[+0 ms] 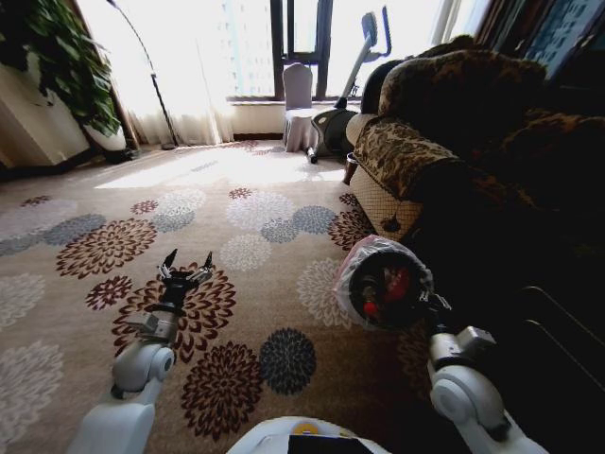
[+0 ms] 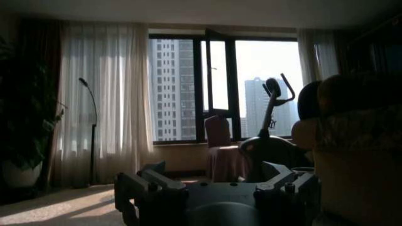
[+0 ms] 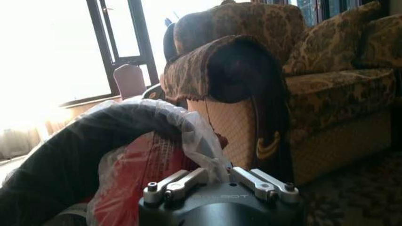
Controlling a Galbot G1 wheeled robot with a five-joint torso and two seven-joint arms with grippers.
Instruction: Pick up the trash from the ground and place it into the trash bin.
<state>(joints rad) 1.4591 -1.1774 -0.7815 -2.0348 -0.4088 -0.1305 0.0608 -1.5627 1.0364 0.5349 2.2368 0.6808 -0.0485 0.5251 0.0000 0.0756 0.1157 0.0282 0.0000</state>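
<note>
My right gripper [image 1: 427,305] is shut on the rim of the trash bin [image 1: 383,284], a small black bin with a translucent bag liner [image 3: 188,127]. The bin hangs off the carpet, tipped so its mouth faces me. Red trash [image 1: 389,287] lies inside it, seen through the liner as red trash [image 3: 135,181] in the right wrist view. There my right gripper [image 3: 217,176] pinches rim and liner together. My left gripper [image 1: 186,264] hovers low over the flowered carpet to the bin's left, open and holding nothing. In the left wrist view the left gripper [image 2: 220,188] points toward the window.
A brown patterned sofa [image 1: 444,142] stands close on the right, its arm just behind the bin. At the back near the window are a covered chair [image 1: 299,113], an exercise bike [image 1: 354,85], a floor lamp [image 1: 151,76] and a large plant [image 1: 61,61]. Flowered carpet [image 1: 236,218] spreads ahead.
</note>
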